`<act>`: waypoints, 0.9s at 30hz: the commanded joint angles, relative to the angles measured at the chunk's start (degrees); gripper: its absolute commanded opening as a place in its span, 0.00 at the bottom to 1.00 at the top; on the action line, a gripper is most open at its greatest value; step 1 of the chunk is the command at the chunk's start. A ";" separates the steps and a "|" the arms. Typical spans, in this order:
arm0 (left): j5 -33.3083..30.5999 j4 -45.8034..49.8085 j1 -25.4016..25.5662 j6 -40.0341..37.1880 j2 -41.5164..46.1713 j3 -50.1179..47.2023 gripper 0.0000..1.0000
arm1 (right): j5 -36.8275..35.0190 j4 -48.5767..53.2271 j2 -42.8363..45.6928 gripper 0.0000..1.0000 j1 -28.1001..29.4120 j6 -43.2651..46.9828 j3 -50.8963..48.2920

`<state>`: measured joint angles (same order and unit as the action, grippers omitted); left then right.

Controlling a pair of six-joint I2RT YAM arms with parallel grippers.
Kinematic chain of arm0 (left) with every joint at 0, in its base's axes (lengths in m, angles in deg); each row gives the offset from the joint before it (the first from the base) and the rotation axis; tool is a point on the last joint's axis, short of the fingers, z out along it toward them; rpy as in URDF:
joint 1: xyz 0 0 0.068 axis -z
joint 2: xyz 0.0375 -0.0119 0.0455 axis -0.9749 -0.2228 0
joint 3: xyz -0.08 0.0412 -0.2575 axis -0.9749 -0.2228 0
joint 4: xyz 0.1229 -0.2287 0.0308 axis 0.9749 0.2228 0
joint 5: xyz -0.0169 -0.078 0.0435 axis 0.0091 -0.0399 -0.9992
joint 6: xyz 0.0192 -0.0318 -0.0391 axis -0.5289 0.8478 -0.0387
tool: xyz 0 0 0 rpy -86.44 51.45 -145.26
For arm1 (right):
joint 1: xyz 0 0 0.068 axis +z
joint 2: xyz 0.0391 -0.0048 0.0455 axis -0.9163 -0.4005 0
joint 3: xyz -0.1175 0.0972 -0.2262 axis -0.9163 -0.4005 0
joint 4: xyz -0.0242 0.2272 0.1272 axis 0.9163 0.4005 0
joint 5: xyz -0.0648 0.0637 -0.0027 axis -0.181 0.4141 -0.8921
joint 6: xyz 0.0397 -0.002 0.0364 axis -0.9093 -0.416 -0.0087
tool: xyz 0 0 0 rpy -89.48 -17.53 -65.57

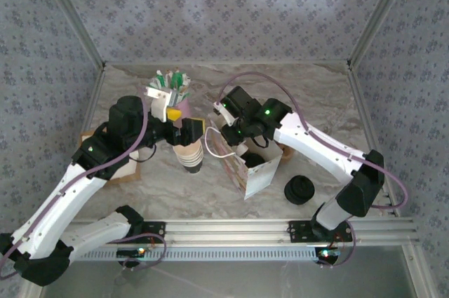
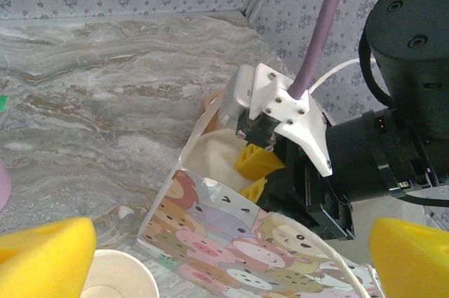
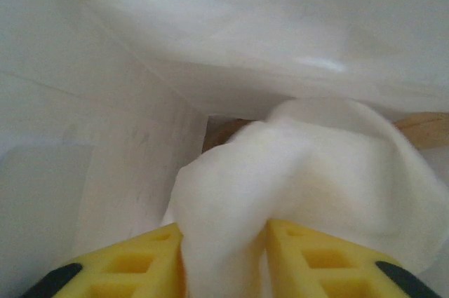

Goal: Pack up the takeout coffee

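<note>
A paper bag printed with cartoon animals stands open at mid-table. My right gripper reaches down into its mouth, yellow fingers inside. Those fingers stand a little apart, with a crumpled white napkin bulging between them and touching both. A dark round shape in the bag's mouth looks like the takeout coffee's lid. Brown slivers show behind the napkin. My left gripper hangs wide open and holds nothing, above a stack of lidless cups just left of the bag.
A stack of black lids sits right of the bag. A holder of straws and sticks stands behind the left gripper. A cardboard box lies under the left arm. Patterned walls close in the marble table.
</note>
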<state>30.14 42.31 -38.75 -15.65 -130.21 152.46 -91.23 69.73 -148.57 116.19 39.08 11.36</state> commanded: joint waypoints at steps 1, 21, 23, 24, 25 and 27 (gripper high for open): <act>-0.14 -0.76 0.29 -0.39 1.05 0.14 0.99 | -0.12 2.04 0.09 0.38 0.20 -0.33 1.81; -0.07 -0.55 0.28 -0.72 0.94 0.60 0.99 | 2.41 1.18 -2.58 0.26 -0.54 -0.86 2.87; 0.00 -0.53 0.30 -0.73 0.96 0.76 0.99 | 2.35 1.30 -2.81 0.26 -0.59 -0.86 3.04; -0.01 -0.57 0.25 -0.64 0.94 0.69 1.00 | 2.33 1.41 -2.79 0.26 -0.76 -0.86 3.25; 0.00 -0.54 0.24 -0.60 0.96 0.68 1.00 | 2.25 1.64 -2.64 0.28 -0.88 -0.86 3.38; 0.13 -0.65 0.26 -0.38 0.95 0.59 1.00 | 1.90 2.02 -1.97 0.34 -1.00 -0.86 3.70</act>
<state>30.14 42.31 -38.75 -15.65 -130.21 152.46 -89.48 70.86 -150.99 115.69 38.64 12.98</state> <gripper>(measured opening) 0.994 0.324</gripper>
